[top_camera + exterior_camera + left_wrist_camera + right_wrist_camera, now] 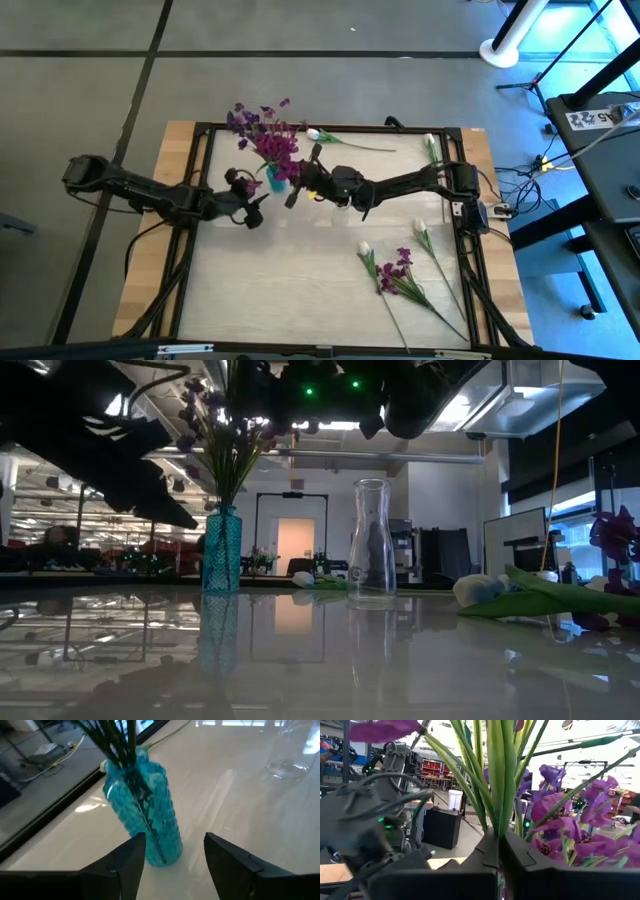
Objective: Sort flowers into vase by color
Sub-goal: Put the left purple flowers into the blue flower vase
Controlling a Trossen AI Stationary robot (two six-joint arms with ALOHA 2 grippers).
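Nearby, clear vase point(370, 540), loose tulips point(424, 236) (table's edge)

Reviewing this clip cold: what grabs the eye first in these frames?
The blue vase near the table's back edge, bursting with purple flowers. The right gripper is shut on their stems above it, while the left gripper stands open beside the vase. An empty clear glass vase waits nearby.

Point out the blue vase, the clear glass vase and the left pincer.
blue vase point(221, 550): low view, middle of its textured body.
clear glass vase point(371, 550): low view, middle of its body.
left pincer point(175, 855): left wrist view, the gap midway between its two fingertips, near the blue vase's base.
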